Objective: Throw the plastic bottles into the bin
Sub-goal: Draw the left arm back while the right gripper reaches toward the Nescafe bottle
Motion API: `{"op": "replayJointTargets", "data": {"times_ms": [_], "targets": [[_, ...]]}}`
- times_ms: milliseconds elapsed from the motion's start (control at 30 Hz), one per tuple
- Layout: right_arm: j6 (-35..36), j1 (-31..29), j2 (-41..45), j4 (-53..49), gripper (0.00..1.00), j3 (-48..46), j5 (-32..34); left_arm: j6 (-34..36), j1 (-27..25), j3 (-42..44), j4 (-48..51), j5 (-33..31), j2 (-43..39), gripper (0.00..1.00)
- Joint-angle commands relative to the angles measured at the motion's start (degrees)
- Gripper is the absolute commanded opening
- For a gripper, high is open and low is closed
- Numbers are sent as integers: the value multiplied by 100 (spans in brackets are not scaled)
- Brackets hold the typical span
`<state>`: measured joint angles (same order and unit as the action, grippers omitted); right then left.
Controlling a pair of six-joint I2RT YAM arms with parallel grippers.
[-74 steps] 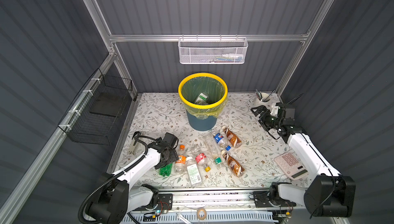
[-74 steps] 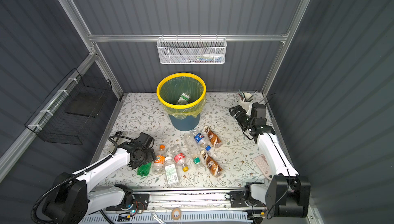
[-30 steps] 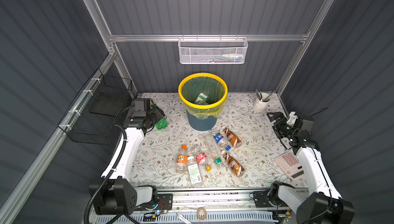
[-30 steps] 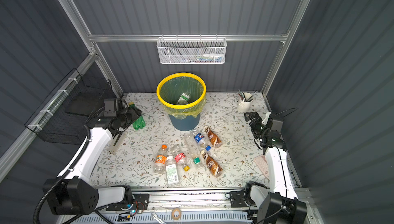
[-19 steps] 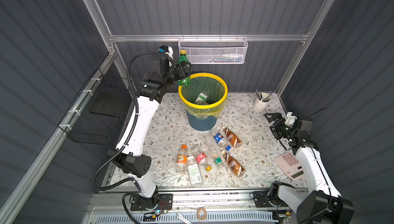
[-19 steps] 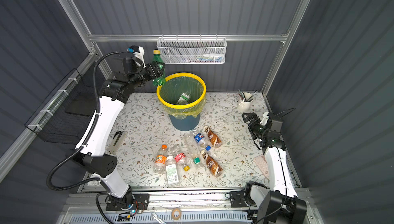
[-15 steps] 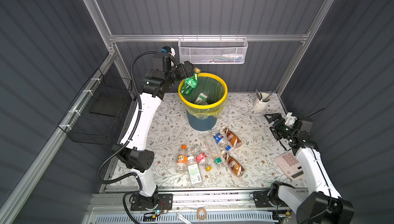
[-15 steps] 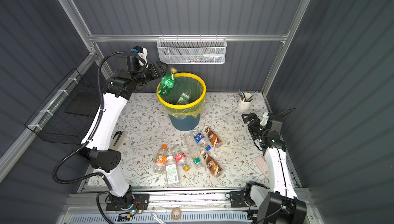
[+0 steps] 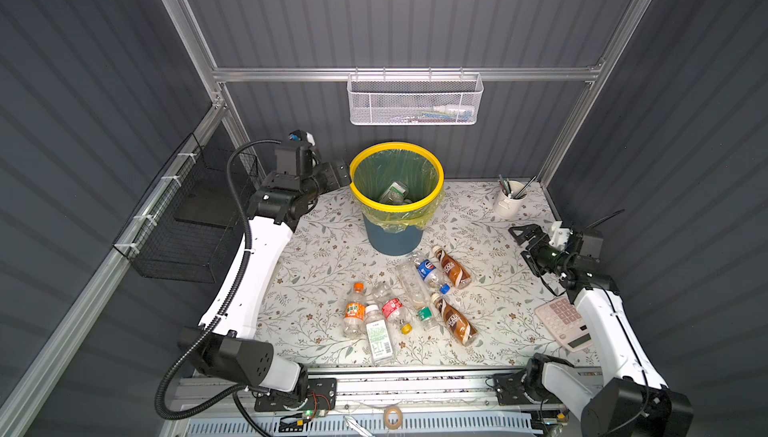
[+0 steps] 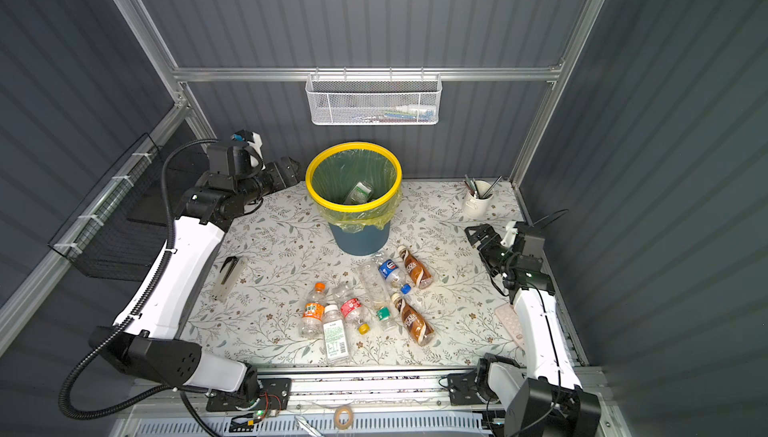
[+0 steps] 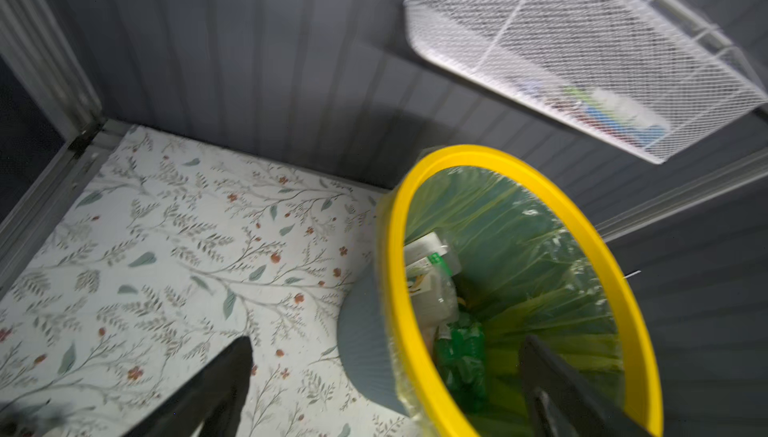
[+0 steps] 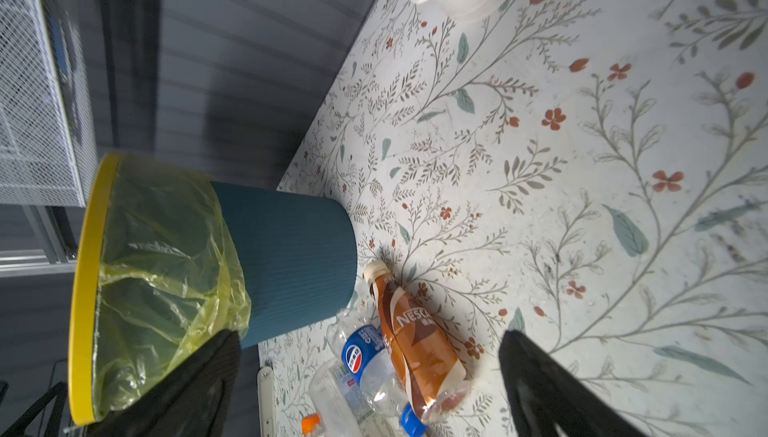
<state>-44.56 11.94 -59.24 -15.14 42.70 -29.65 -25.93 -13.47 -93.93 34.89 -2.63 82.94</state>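
Since half a second ago the green bottle [image 11: 461, 356] has left the left gripper [image 9: 338, 173] and now lies low inside the bin [image 9: 395, 207], against the liner; the wrist view is blurred, so which way its cap points cannot be told. The left gripper has dropped to just beside the bin's left rim, jaws spread wide, holding nothing; the right gripper [image 9: 524, 234] hangs over the right side of the table [image 9: 316, 256], likewise wide apart and empty.

A white-and-green-labelled bottle [image 9: 392, 193] also leans in the bin.

Seven bottles lie on the table in front of the bin:
- rear brown bottle [image 12: 419, 331], label reading "NESCA", and front brown bottle [image 9: 457, 322]; both caps toward the bin, long axes slanting back-left to front-right;
- blue-labelled bottle [image 9: 428, 269], Pepsi roundel, blue cap toward the front;
- clear bottle [image 9: 409, 285], green label near its front end;
- red-labelled bottle [image 9: 392, 309], yellow cap frontward;
- orange-labelled bottle [image 9: 354, 311] and white-labelled bottle [image 9: 378, 336], caps toward the back.
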Motion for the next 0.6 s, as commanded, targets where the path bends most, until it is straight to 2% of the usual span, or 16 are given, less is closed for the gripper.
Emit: {"op": "replayJointTargets", "data": {"times_ms": [0, 200, 400, 567], "targets": [[587, -421, -294, -431, 99, 257, 370, -164, 184, 706, -99, 51, -151, 100], [1391, -1570, -1193, -966, 96, 809, 1221, -264, 380, 2063, -40, -231, -668, 100], [1855, -2356, -2086, -1081, 93, 1144, 1489, -605, 476, 3071, -234, -246, -930, 99], [2229, -2780, -2723, -1312, 89, 1501, 1666, -809, 504, 3440, -410, -249, -990, 100]]}}
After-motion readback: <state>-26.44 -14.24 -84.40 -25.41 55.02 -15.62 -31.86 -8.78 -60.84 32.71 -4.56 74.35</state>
